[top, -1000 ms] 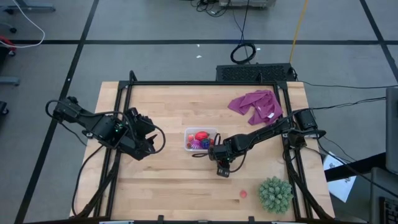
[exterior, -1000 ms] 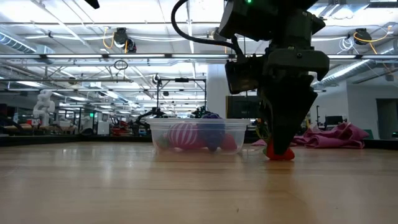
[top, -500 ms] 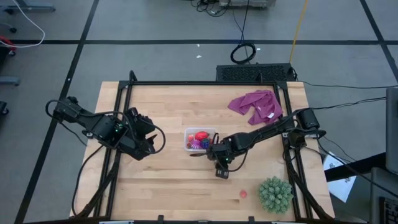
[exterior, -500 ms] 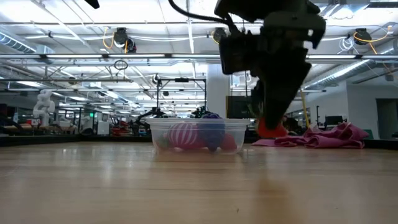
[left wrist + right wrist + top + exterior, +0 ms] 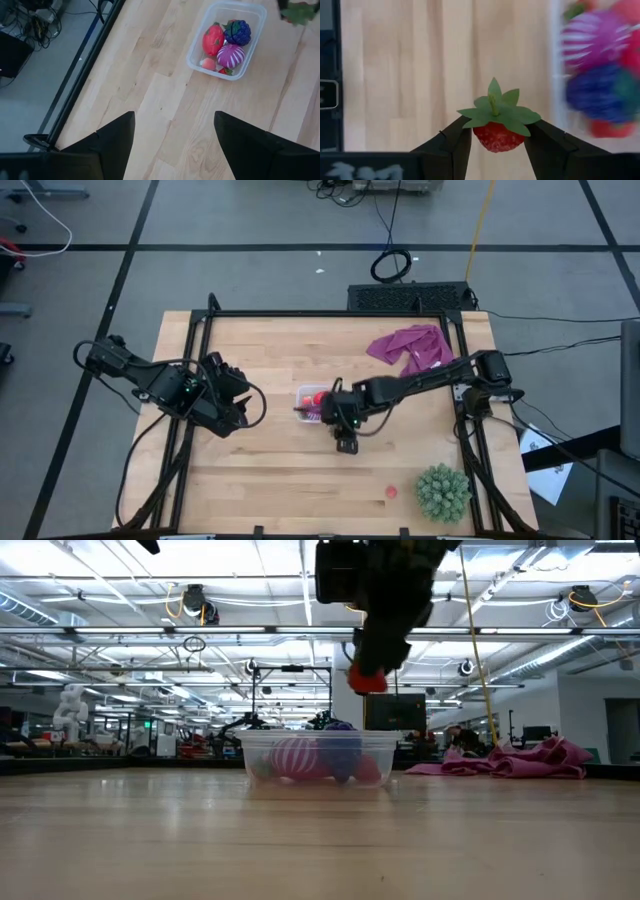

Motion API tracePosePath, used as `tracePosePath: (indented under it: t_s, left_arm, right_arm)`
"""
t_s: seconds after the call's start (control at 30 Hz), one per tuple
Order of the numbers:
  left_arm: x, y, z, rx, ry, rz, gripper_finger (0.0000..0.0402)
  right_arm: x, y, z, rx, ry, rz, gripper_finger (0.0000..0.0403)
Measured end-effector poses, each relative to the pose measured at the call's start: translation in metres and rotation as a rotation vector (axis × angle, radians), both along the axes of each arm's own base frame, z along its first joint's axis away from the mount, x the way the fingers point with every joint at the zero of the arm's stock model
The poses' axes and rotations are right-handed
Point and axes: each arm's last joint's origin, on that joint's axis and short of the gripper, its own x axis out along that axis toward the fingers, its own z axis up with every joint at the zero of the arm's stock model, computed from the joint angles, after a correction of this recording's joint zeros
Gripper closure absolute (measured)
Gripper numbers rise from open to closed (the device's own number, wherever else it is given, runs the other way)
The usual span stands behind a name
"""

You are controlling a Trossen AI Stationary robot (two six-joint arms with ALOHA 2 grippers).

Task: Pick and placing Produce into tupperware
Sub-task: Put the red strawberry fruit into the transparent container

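A: Table [image 5: 270, 470] status?
B: Clear box [image 5: 226, 39] mid-table, already holding a few fruits. Left gripper [image 5: 172, 145] parked off to its left, fingers spread, empty.
A: Right one?
B: Right gripper [image 5: 497, 145] clamped on a strawberry [image 5: 496, 134] — lifted above the box, near its edge.
A: Handling?
B: Looks light, probably firm plastic, slightly slick. Best pinched across the red body, below the leaves — as now.
A: Looks?
B: Small, red, dimpled skin, green leafy cap with short stem.
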Motion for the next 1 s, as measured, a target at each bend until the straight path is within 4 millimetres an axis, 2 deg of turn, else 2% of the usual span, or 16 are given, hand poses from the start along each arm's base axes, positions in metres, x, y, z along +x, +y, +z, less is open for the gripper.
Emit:
tracePosePath:
  t_s: [0.27, 0.4, 0.7, 1.0]
  left_arm:
    - [0.0, 0.0, 0.0, 0.007, 0.006, -0.011, 0.0128]
    - [0.0, 0.0, 0.0, 0.011, 0.011, -0.019, 0.0128]
    - [0.0, 0.0, 0.0, 0.015, 0.014, -0.026, 0.0128]
    - [0.0, 0.0, 0.0, 0.015, 0.014, -0.026, 0.0128]
  right_arm:
    - [0.005, -0.042, 0.006, -0.033, -0.008, -0.051, 0.0245]
    - [0.003, -0.056, 0.005, -0.043, 0.008, -0.066, 0.0245]
    - [0.004, -0.065, 0.005, -0.053, -0.003, -0.072, 0.0245]
    - [-0.005, -0.072, -0.019, -0.052, 0.03, -0.092, 0.0245]
